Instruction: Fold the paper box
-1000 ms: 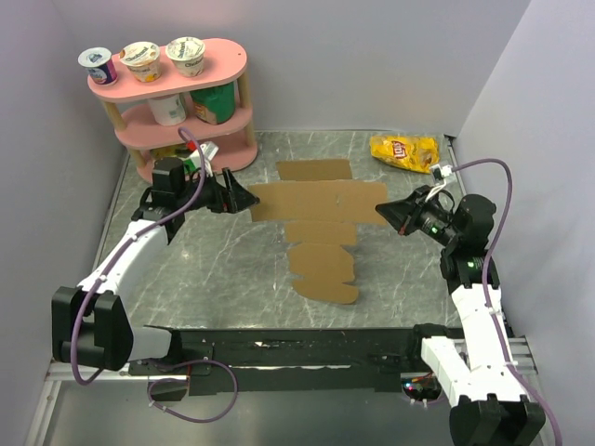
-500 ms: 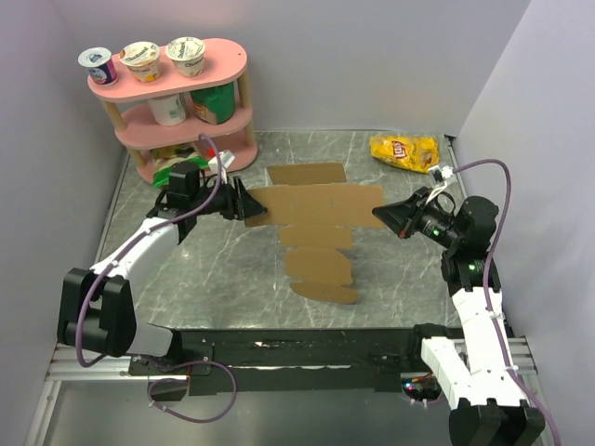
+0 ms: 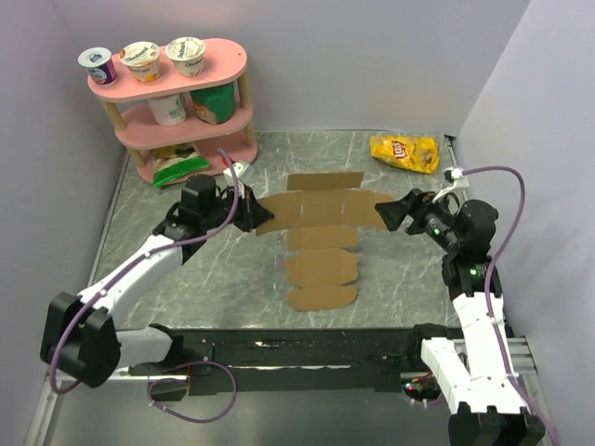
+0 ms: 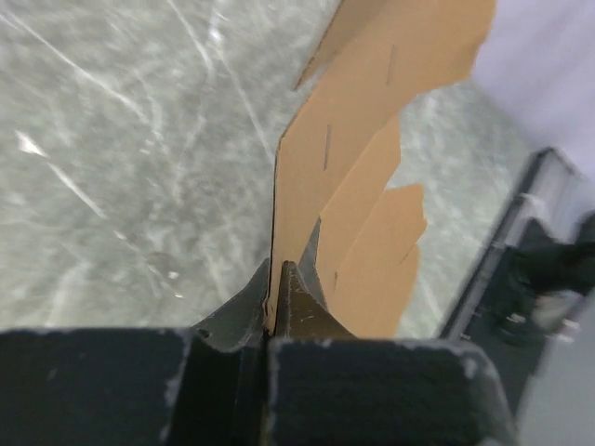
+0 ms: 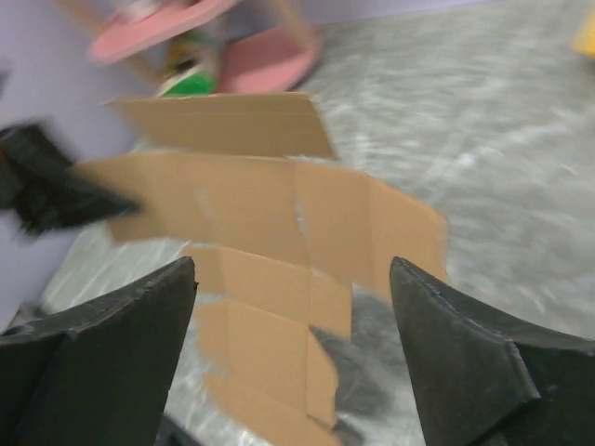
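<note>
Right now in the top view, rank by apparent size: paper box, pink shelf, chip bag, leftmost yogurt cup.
1-2. pink shelf and paper box: similar spread, too close to rank.
3. chip bag.
4. leftmost yogurt cup, smallest even though it sits higher, nearer the camera.

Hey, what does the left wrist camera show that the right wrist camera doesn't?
Only the left wrist: a close look at the left end effector pinched shut on the box edge, the sheet seen edge-on. Only the right wrist: the right end effector open, and the pink shelf behind. Both: the flat brown box and the marble table.
</note>
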